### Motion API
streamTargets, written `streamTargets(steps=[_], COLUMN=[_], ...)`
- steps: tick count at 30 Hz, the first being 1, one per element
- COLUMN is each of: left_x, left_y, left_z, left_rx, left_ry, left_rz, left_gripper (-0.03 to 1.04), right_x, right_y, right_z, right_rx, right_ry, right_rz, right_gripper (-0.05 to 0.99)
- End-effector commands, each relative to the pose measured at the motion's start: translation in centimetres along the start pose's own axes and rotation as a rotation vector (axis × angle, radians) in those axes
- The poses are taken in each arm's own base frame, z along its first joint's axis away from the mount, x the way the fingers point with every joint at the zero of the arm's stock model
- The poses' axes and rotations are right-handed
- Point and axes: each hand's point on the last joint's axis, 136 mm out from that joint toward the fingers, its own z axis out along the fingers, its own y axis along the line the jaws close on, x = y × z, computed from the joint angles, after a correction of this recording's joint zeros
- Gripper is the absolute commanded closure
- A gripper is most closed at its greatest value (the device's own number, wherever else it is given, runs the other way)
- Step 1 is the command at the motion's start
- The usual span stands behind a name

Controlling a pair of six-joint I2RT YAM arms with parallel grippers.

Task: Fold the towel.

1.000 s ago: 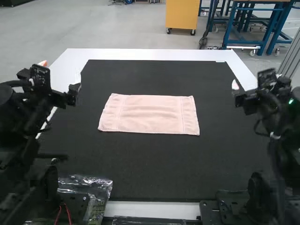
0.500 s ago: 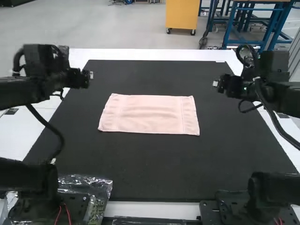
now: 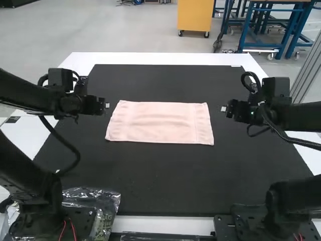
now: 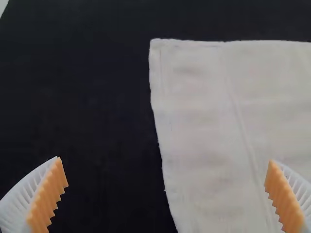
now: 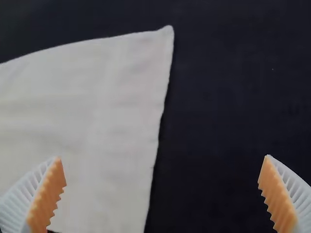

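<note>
Lying near left hand [image 3: 107,105], the towel [image 3: 159,122]

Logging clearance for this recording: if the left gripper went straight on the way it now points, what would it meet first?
Most likely the pink towel around its left edge, with the black mat right beside it; depth is unclear, so the left gripper might touch either first.

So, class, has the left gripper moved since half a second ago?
Yes: in the high view, the left gripper has moved away from the black mat's far edge and rightward, toward the towel.
</note>
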Motion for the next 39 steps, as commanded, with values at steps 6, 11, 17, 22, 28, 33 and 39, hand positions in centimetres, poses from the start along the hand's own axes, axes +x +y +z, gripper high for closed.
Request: streamTargets(steps=[6,11,17,22,28,33,39], left_x=[0.1,0.1,0.1,0.4,0.3,-0.2,-0.7], left_y=[0.6,1.3,1.9,2.3,2.6,2.3,1.6], left_z=[4.0,7.0,9.5,11.0,12.3,13.1,14.1], left_rx=[0.030,0.032,0.034,0.033,0.035,0.041,0.055], left_ry=[-0.005,0.015,0.028,0.029,0.029,0.020,0.012], left_rz=[0.049,0.074,0.087,0.105,0.122,0.137,0.151], left_gripper=[0.05,0.05,0.05,0.05,0.05,0.06,0.06], right_x=[-0.8,-0.4,0.2,0.2,-0.2,0.4,0.6], right_y=[1.1,1.5,1.6,1.9,2.1,2.1,2.0], right_z=[4.0,7.0,10.2,12.4,14.6,16.4,17.9], right_rx=[-0.008,-0.017,-0.025,-0.033,-0.036,-0.035,-0.032], right_ry=[0.015,0.027,0.050,0.056,0.049,0.065,0.066], right_rz=[-0.105,-0.141,-0.152,-0.158,-0.167,-0.177,-0.189], right_gripper=[0.03,0.03,0.03,0.03,0.03,0.03,0.03])
